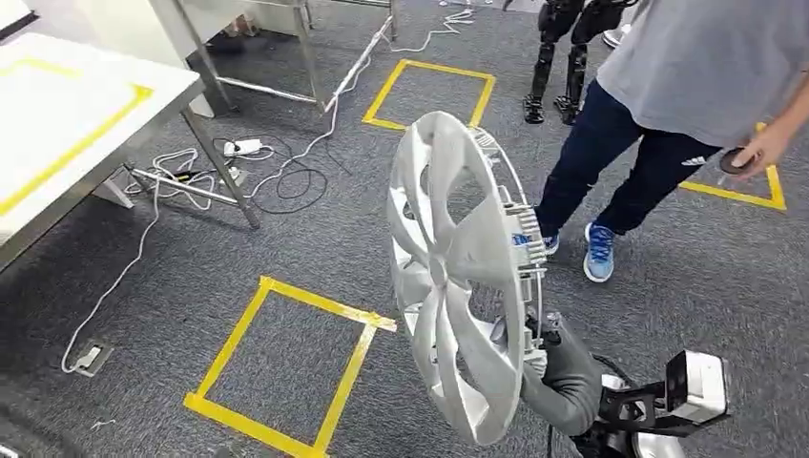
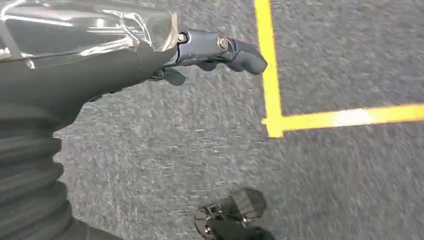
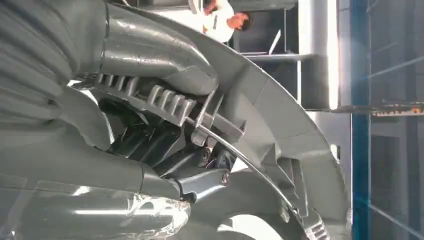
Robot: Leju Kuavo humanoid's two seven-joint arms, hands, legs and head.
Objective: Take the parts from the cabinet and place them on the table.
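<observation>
Floor: grey carpet (image 1: 315, 239) marked with squares of yellow tape (image 1: 286, 372), with white and black cables (image 1: 286, 167) trailing across it.
Right hand: my right hand (image 1: 558, 367) is at the lower right of the head view, clamped on the lower rim of the wheel cover. In the right wrist view my thumb lies over the ribbed inner edge and my darker fingers (image 3: 200, 165) curl behind it.
Wheel cover: silver spoked wheel cover (image 1: 458, 277), held upright and edge-on above the carpet, well apart from the bench. A wire ring and clips show on its back side.
Left hand: my left hand (image 2: 220, 50) hangs over the carpet beside a yellow tape corner, holding nothing, its fingers loosely bent and apart.
Bench: white bench (image 1: 67, 114) with yellow tape lines, at the upper left on metal legs.
Person: a person (image 1: 687, 86) in a grey shirt, dark trousers and blue shoes stands at the upper right, beyond the wheel cover.
</observation>
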